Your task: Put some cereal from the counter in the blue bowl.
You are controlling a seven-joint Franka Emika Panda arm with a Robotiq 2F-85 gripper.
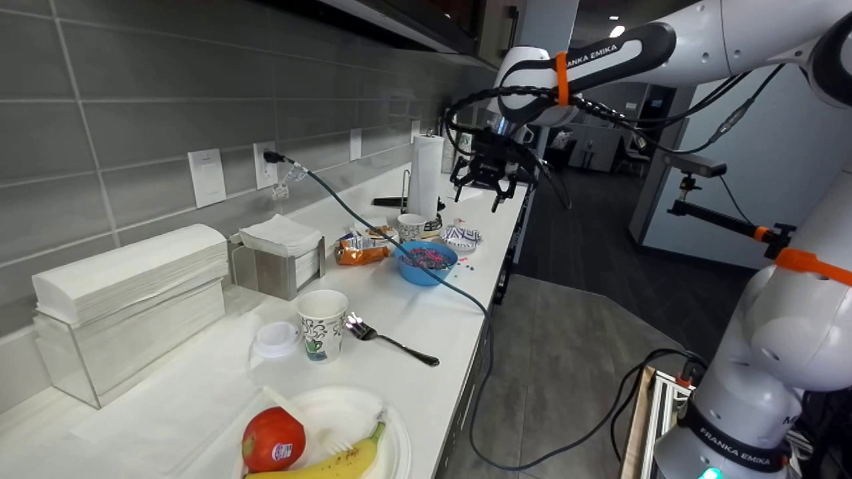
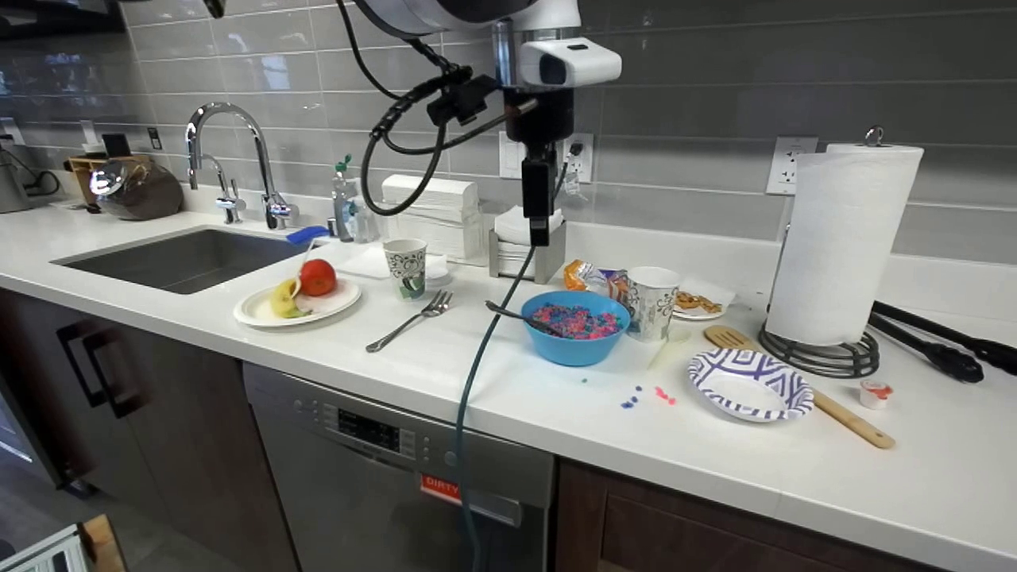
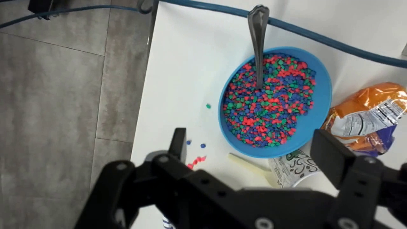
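Note:
The blue bowl [image 3: 318,111] stands on the white counter [image 3: 181,70], also in both exterior views [image 1: 419,278] [image 2: 572,351]. It holds many small red, green and blue pieces of cereal [image 3: 264,111]. A metal spoon [image 3: 258,35] leans in the bowl, its handle over the rim. A few loose pieces [image 3: 197,161] lie on the counter beside the bowl. My gripper [image 3: 249,140] is open and empty, pointing down, well above the counter by the bowl. It also shows in both exterior views [image 1: 478,194] [image 2: 540,230]; in the latter, only its side shows.
A dark cable [image 3: 318,36] crosses the counter beside the bowl, under the spoon handle. A paper cup [image 3: 292,165], a pale plastic utensil [image 3: 248,163] and an orange bag [image 3: 365,117] sit close by. A patterned bowl [image 2: 751,389], wooden spatula [image 2: 854,421] and paper towel roll [image 2: 846,246] stand farther along.

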